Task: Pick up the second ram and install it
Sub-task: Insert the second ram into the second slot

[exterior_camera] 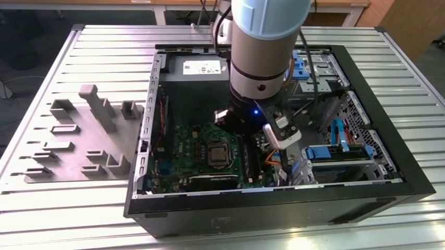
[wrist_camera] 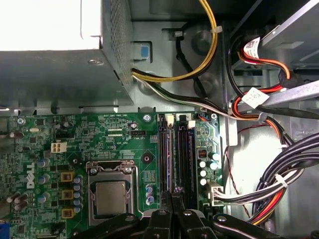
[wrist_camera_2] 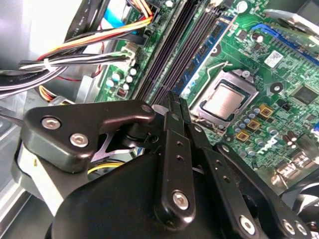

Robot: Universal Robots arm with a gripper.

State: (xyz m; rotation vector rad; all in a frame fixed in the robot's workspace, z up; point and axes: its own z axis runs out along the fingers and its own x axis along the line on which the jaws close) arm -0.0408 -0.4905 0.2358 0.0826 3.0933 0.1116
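Observation:
My gripper (wrist_camera_2: 175,102) reaches down inside the open computer case (exterior_camera: 389,195), over the memory slots (wrist_camera: 182,149) beside the processor socket (wrist_camera: 110,195). Its two black fingers (wrist_camera: 167,211) are shut flat against each other, with nothing visibly pinched between them. The second ram (wrist_camera_2: 202,57), a thin blue-green board with black chips, stands on edge in one of the long slots. It runs away from the fingertips, which sit right at its near end. I cannot tell whether they touch it. In the exterior view the gripper and part of the slots are visible.
Bundled black, yellow, red and orange cables (wrist_camera: 279,174) run close beside the slots. The power supply box (wrist_camera: 55,64) sits beyond the board. A drive cage with blue latches (exterior_camera: 334,153) is at the exterior view's right. The grey fixture plate (exterior_camera: 76,138) lies outside the case at the left.

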